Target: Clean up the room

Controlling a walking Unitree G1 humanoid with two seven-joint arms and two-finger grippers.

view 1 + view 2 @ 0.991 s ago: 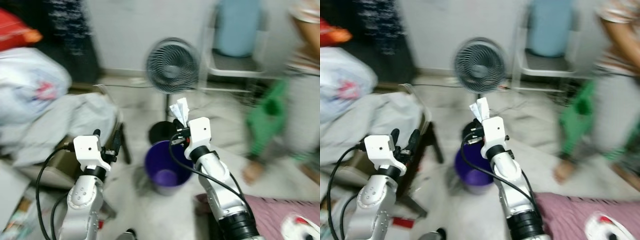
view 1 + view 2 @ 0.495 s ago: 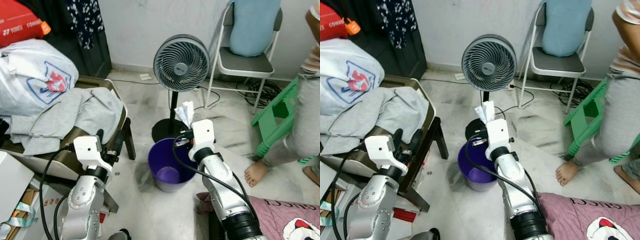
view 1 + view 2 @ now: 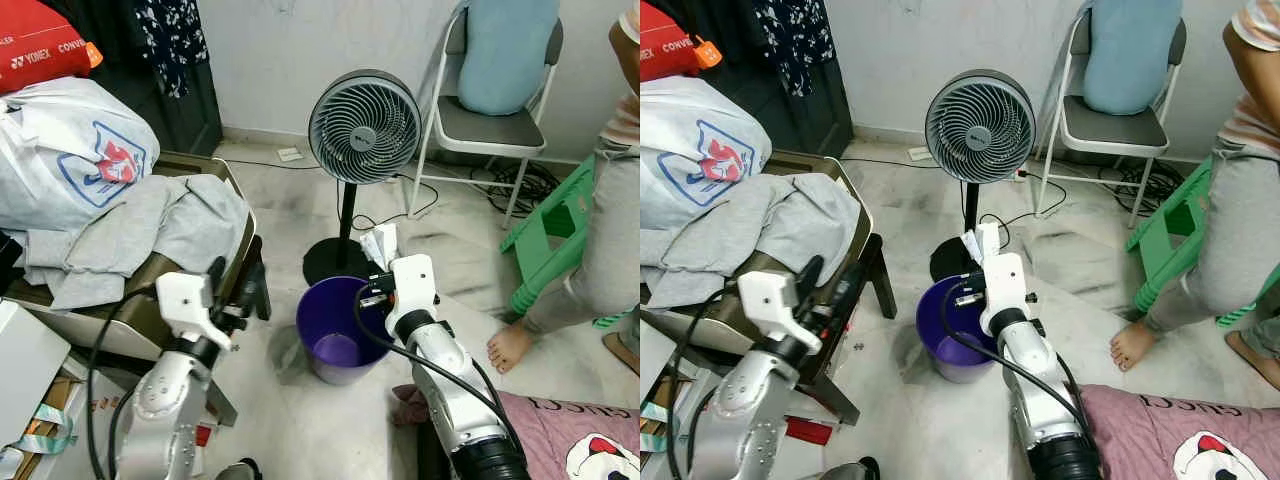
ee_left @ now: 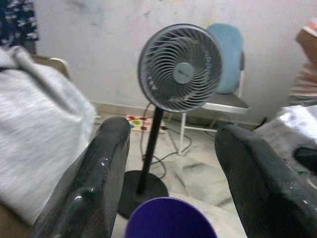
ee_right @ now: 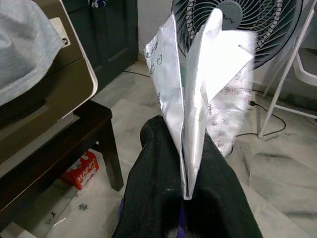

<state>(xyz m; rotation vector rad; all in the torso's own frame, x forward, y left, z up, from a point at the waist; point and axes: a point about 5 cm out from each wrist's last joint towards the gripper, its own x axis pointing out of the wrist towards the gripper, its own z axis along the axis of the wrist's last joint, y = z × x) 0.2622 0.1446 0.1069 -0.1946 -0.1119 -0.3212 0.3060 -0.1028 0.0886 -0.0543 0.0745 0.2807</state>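
Observation:
A round purple bin (image 3: 340, 340) stands on the pale floor in front of me, at the foot of a grey pedestal fan (image 3: 364, 113). My right gripper (image 3: 383, 266) is shut on a crumpled white and silver paper wrapper (image 3: 381, 243), which sticks up above the bin's far right rim. In the right wrist view the wrapper (image 5: 198, 94) rises from between the closed black fingers (image 5: 148, 198). My left gripper (image 3: 238, 285) is open and holds nothing, raised to the left of the bin. Through its spread fingers (image 4: 94, 183) I see the fan and the bin's rim (image 4: 168, 218).
A low dark table (image 3: 235, 215) on the left carries grey clothes (image 3: 130, 230) and a white bag (image 3: 60, 150). A folding chair (image 3: 490, 120) with a blue cushion stands at the back. A green stool (image 3: 560, 235) and a barefoot person (image 3: 610, 250) are on the right, a pink blanket (image 3: 560, 440) near right.
The blur from one second ago has cleared. My right gripper has come down a little with the wrapper, closer to the bin's rim. My left gripper has shifted slightly toward the bin.

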